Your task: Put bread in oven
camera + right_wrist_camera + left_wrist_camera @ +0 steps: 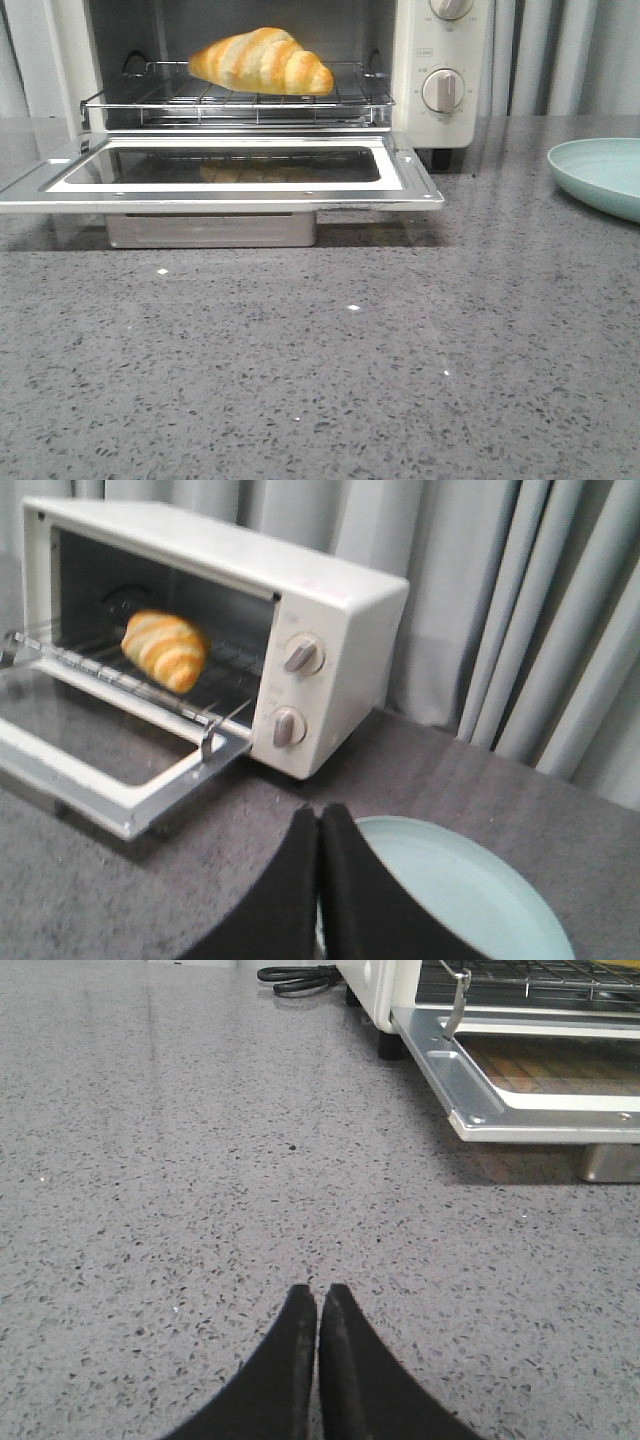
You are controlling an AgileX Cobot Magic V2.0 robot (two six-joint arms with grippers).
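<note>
The golden-orange striped bread [262, 61] lies on the wire rack [240, 100] inside the cream-white oven [440, 60], whose glass door [230, 170] hangs open and flat. The right wrist view shows the bread [165, 649] on the rack inside the oven [330, 610]. My left gripper [319, 1290] is shut and empty, low over the grey counter, off the oven door's corner [480, 1120]. My right gripper [319, 812] is shut and empty, above the edge of the pale green plate [450, 890]. Neither gripper shows in the front view.
A pale green plate [600, 175] sits at the right on the speckled grey counter [320, 360]. A metal crumb tray [210, 229] sits under the open door. A black cable [295, 978] lies behind the oven. Grey curtains [520, 610] hang behind.
</note>
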